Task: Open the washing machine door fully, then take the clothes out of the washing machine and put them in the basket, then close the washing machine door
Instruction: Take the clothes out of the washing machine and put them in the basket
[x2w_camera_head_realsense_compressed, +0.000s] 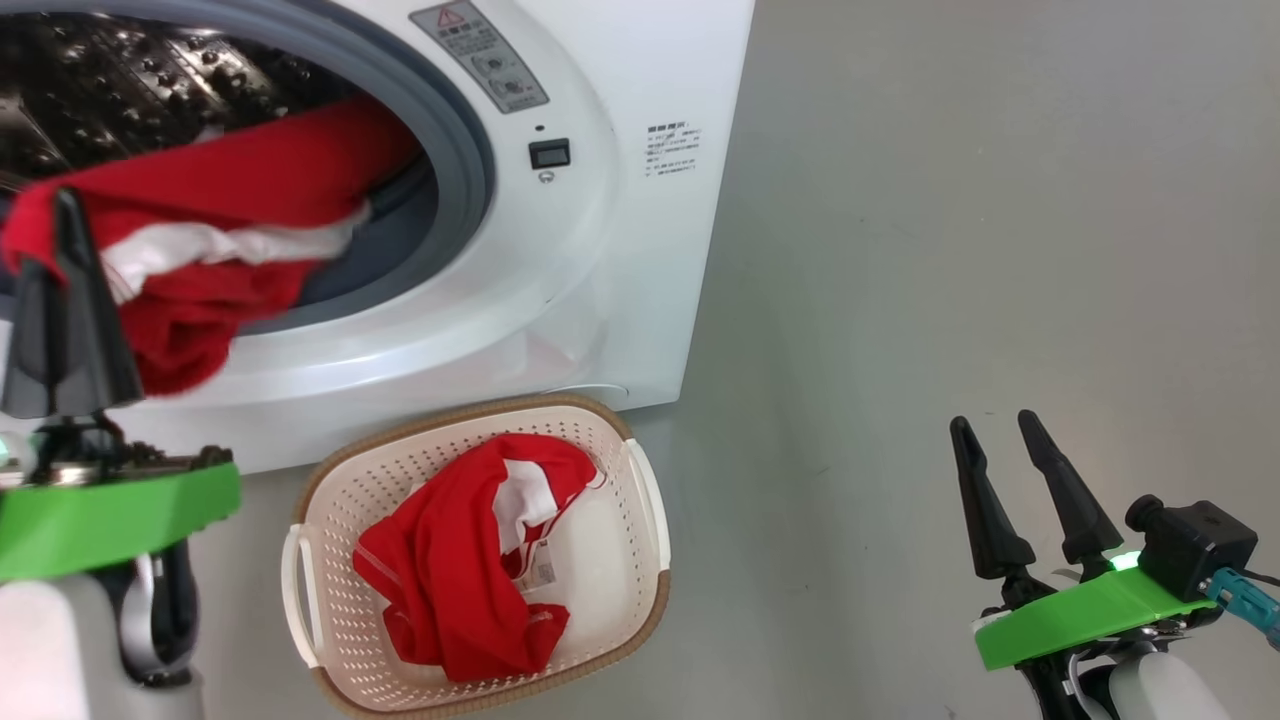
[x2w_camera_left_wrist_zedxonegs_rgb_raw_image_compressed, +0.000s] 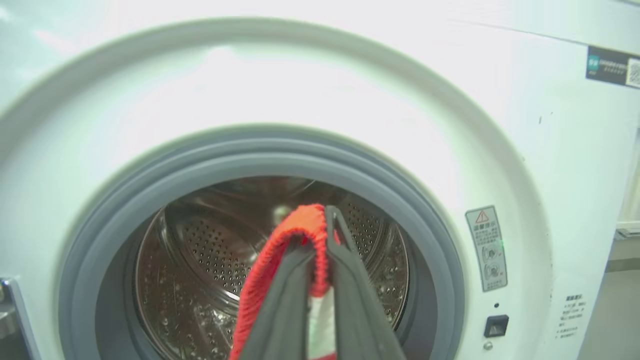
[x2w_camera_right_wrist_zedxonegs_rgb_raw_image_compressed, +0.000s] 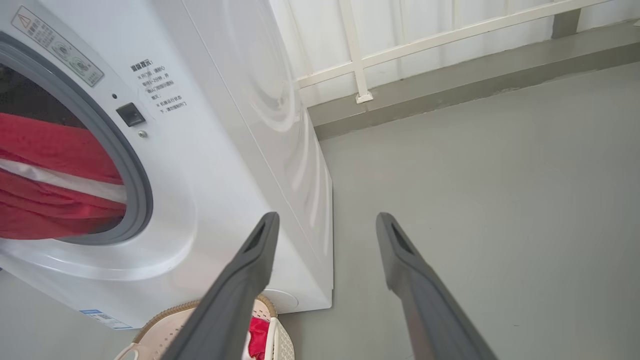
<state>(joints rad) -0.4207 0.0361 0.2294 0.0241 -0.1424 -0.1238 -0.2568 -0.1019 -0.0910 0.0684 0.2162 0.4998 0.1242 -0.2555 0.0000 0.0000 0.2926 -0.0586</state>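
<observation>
1. Grey floor (x2w_camera_head_realsense_compressed: 950, 250) spreads from 12 to 5 o'clock in the head view, beside the white washing machine (x2w_camera_head_realsense_compressed: 640, 250) at 11 o'clock.
2. Its grey rubber ring (x2w_camera_head_realsense_compressed: 475, 170) frames the perforated steel drum (x2w_camera_left_wrist_zedxonegs_rgb_raw_image_compressed: 210, 240), which is open to view.
3. At 9 o'clock in the head view, the left gripper (x2w_camera_left_wrist_zedxonegs_rgb_raw_image_compressed: 316, 230) has its fingers clenched on a fold of a red garment (x2w_camera_head_realsense_compressed: 250, 180) with white trim. The cloth trails out of the drum over the ring's lower lip.
4. At 6 o'clock the basket (x2w_camera_head_realsense_compressed: 350, 480) sits on the floor just in front of the machine's base, holding another red garment (x2w_camera_head_realsense_compressed: 450, 570) with a small label.
5. At 4 o'clock the right gripper (x2w_camera_head_realsense_compressed: 995, 422) hangs over bare floor, fingers spread apart and empty.
</observation>
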